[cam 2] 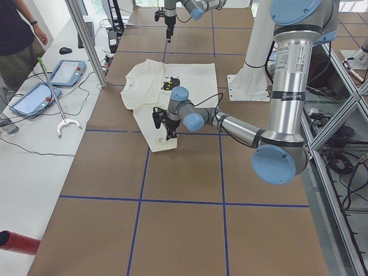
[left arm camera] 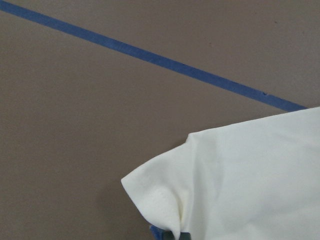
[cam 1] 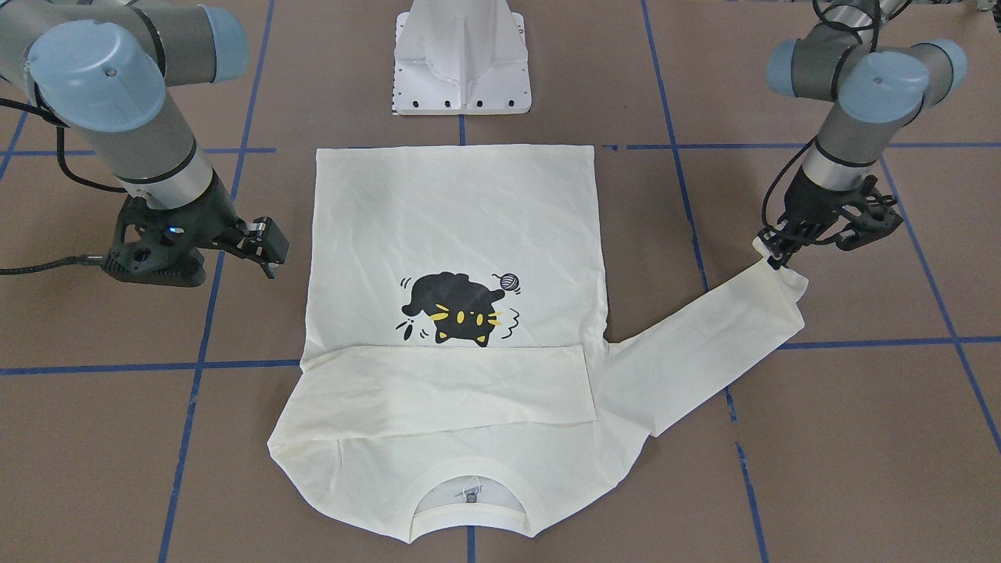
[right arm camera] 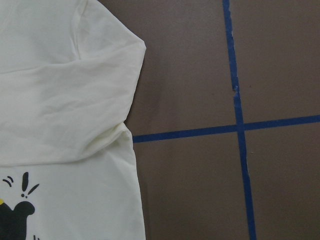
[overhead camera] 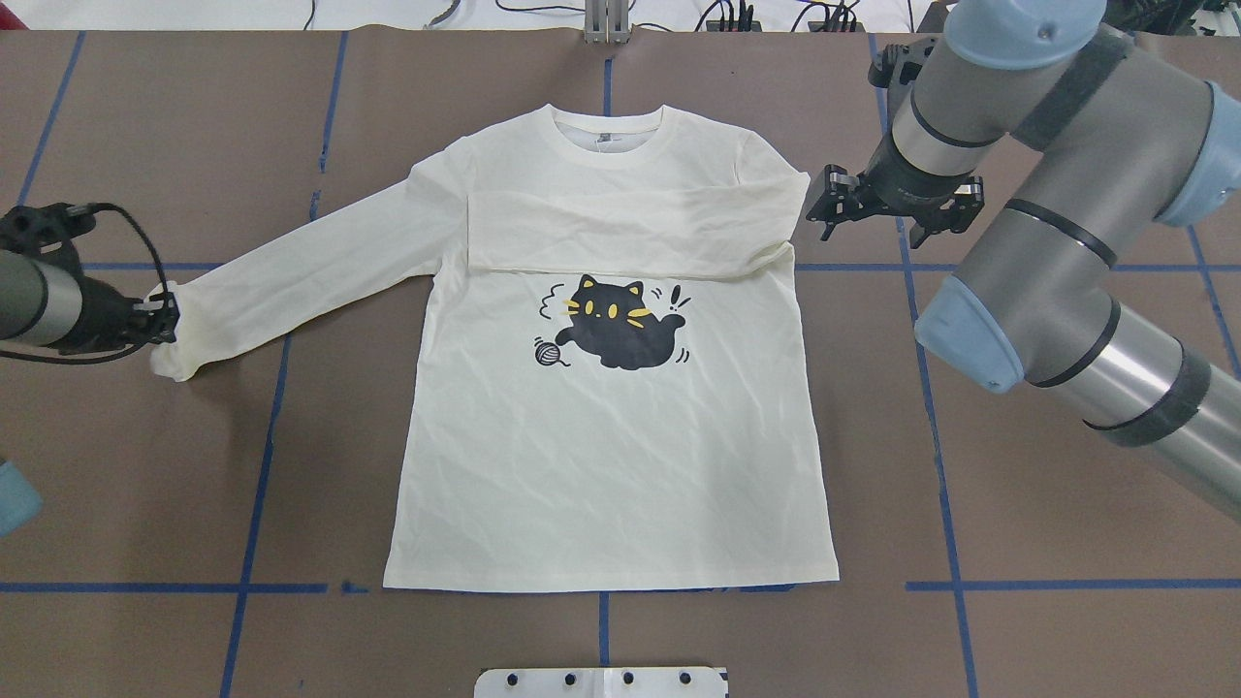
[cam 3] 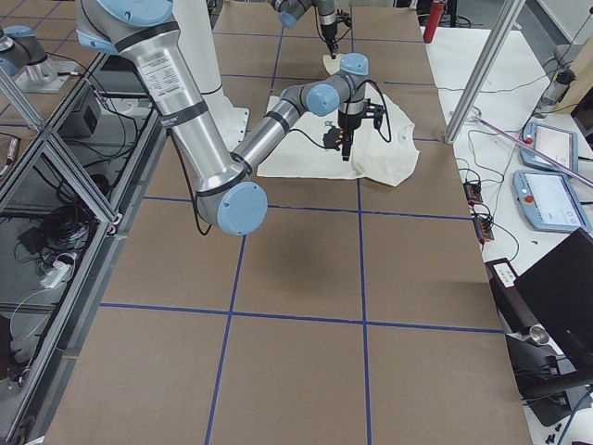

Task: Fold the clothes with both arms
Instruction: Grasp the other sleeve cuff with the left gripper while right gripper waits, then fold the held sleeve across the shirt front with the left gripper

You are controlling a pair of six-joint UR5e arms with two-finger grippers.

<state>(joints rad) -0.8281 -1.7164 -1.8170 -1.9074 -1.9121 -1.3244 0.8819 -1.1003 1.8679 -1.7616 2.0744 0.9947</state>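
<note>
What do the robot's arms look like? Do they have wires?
The left arm and right arm are both round silver-grey tubes with light blue caps on the joints and thin black bands. Each ends in a black tool made of open struts: the left tool and the right tool. Black cables trail from both.

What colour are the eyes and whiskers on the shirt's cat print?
Yellow, against the black cat print on the shirt; clearest in the overhead exterior view.
</note>
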